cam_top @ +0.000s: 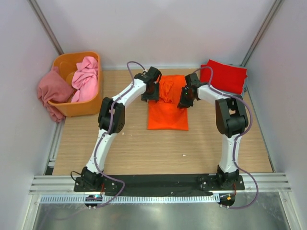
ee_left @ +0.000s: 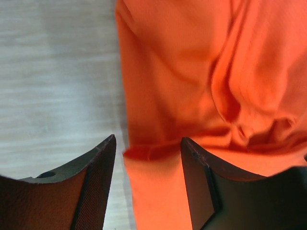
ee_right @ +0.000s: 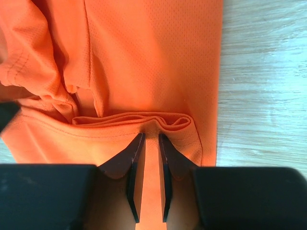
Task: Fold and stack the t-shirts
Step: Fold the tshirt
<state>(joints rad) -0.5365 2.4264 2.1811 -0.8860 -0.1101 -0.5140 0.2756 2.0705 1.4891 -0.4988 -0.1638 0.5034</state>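
Note:
The bright orange t-shirt (cam_top: 168, 115) lies partly folded at the table's middle, its far part bunched. My left gripper (cam_top: 152, 93) is open, its jaws astride the shirt's left folded edge (ee_left: 158, 153), gripping nothing. My right gripper (cam_top: 184, 99) is shut on a folded hem of the orange shirt (ee_right: 144, 48) near its right edge, with cloth between the fingertips (ee_right: 136, 143). A folded red t-shirt (cam_top: 225, 75) lies at the far right. A light pink shirt (cam_top: 85, 79) sits in the tub. A dusty rose shirt (cam_top: 52, 91) hangs over its left side. A grey-blue shirt shows under the folded red one.
The rigid orange plastic tub (cam_top: 81, 108) stands at the far left of the wooden table (cam_top: 120, 148). White walls and metal frame posts close in the back and sides. A black base rail runs along the near edge.

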